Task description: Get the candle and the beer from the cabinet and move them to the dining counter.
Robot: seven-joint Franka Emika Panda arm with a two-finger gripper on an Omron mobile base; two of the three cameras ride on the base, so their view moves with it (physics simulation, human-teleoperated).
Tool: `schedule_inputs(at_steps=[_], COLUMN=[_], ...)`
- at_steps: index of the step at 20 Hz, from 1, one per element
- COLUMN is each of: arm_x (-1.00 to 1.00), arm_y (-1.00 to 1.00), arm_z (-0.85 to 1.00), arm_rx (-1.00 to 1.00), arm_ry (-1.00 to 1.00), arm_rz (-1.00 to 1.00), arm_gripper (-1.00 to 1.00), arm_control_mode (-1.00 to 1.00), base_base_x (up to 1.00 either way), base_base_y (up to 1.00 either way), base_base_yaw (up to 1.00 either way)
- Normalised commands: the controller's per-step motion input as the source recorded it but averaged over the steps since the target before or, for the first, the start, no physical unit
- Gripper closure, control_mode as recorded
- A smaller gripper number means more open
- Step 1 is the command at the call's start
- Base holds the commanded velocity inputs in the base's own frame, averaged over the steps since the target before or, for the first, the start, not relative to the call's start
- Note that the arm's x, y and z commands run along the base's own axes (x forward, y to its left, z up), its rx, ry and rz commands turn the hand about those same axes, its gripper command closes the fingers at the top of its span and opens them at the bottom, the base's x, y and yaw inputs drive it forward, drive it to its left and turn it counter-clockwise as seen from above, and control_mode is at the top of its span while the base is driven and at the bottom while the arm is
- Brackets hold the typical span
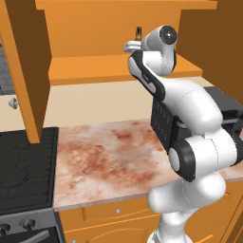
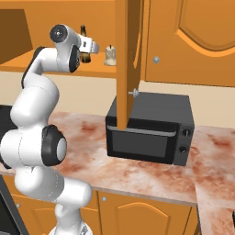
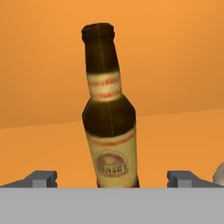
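Hand view: the beer [image 3: 109, 127] stands upright on the orange shelf of the cabinet [image 3: 175, 57], centred between the two finger tips [image 3: 41, 178] of the gripper [image 3: 112, 180]. The fingers are spread wide, one on each side of the bottle's lower body, and neither touches the glass; this spacing leaves clearance for a straight approach before closing. A pale object at the lower right edge is probably the candle [image 3: 220, 173], though too little shows to be sure.

Right base view: the gripper [image 2: 93, 48] is raised to shelf level inside the open cabinet [image 2: 183, 36], with the beer [image 2: 84, 46] partly behind the wrist and the candle [image 2: 109, 55] just beside it on the same shelf. The open door [image 2: 128, 59] hangs above the black microwave [image 2: 151, 131] on the marbled worktop [image 2: 92, 142].

Judgement: the step in hand is the bottle grasp; neither item has left the cabinet.
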Motion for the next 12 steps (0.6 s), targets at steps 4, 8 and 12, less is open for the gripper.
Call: schedule_inputs(at_steps=[4, 8, 12], arm_x=[0.08, 0.09, 0.11], arm_y=[0.00, 0.00, 0.00], arm_z=[-0.01, -0.05, -0.05], arm_rx=[0.00, 0.00, 0.00], arm_ry=[0.00, 0.00, 0.00], arm_rz=[0.00, 0.00, 0.00], arm_gripper=[-1.00, -1.00, -1.00], arm_control_mode=[-1.00, -1.00, -1.00], base_base_x=[0.00, 0.00, 0.00], base_base_y=[0.00, 0.00, 0.00], base_base_yaw=[0.00, 0.00, 0.00])
